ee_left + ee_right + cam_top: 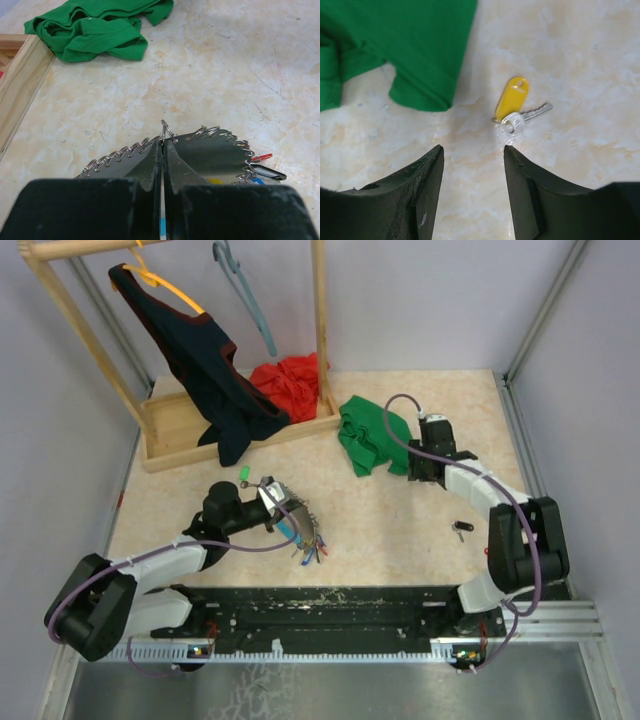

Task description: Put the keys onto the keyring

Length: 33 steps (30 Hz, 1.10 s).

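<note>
Clamps the keyring (292,518) in the left end effector (163,145), jaws pinched together on a small wire loop at its rim. Locates the keyring left of centre, over the near half of the counter (400,540). Holds the right end effector (472,167) moderately wide, gripping nothing. Shows a yellow-tagged key (512,107) flat just beyond its fingertips, beside the green cloth (395,45). Shows a green-tagged key (244,475) just behind the keyring.
</note>
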Tool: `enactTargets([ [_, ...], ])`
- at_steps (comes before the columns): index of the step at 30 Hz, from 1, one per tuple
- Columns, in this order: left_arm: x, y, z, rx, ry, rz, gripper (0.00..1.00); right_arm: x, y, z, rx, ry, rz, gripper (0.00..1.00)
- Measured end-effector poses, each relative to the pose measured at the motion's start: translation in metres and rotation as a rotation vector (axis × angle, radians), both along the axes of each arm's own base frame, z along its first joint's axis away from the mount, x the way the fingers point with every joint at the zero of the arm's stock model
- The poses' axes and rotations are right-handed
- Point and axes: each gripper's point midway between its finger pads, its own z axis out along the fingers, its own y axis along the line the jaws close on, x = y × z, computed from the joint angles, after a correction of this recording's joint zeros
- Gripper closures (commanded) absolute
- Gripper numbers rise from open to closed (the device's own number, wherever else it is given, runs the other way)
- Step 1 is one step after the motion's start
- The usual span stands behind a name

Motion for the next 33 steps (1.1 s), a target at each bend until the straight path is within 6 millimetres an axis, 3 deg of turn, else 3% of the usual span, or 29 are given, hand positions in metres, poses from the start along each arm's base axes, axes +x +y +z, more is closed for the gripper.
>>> enactTargets([
  [4, 0.001, 0.001, 0.000, -0.002, 0.005, 0.009, 0.99, 0.020, -0.018, -0.014, -0.018, 0.034, -0.064, 0.51],
  [11, 0.002, 0.001, -0.002, 0.001, 0.009, 0.014, 0.99, 0.039, -0.029, -0.029, -0.023, 0.057, -0.100, 0.58],
  [17, 0.002, 0.001, -0.005, 0.007, 0.019, 0.015, 0.99, 0.032, -0.030, -0.050, -0.024, 0.126, -0.109, 0.69],
  [19, 0.002, 0.001, -0.005, 0.007, 0.019, 0.015, 0.99, 0.030, -0.029, -0.052, -0.018, 0.141, -0.110, 0.76],
  [23, 0.003, 0.002, -0.006, 0.008, 0.020, 0.018, 0.99, 0.026, -0.023, -0.053, 0.010, 0.155, -0.100, 0.79],
  [28, 0.003, 0.002, -0.006, 0.008, 0.021, 0.018, 0.99, 0.007, 0.002, -0.054, 0.026, 0.197, -0.041, 0.79],
  [33, 0.002, 0.003, -0.007, 0.012, 0.027, 0.018, 0.99, -0.038, 0.070, -0.058, 0.038, 0.284, 0.142, 0.78],
])
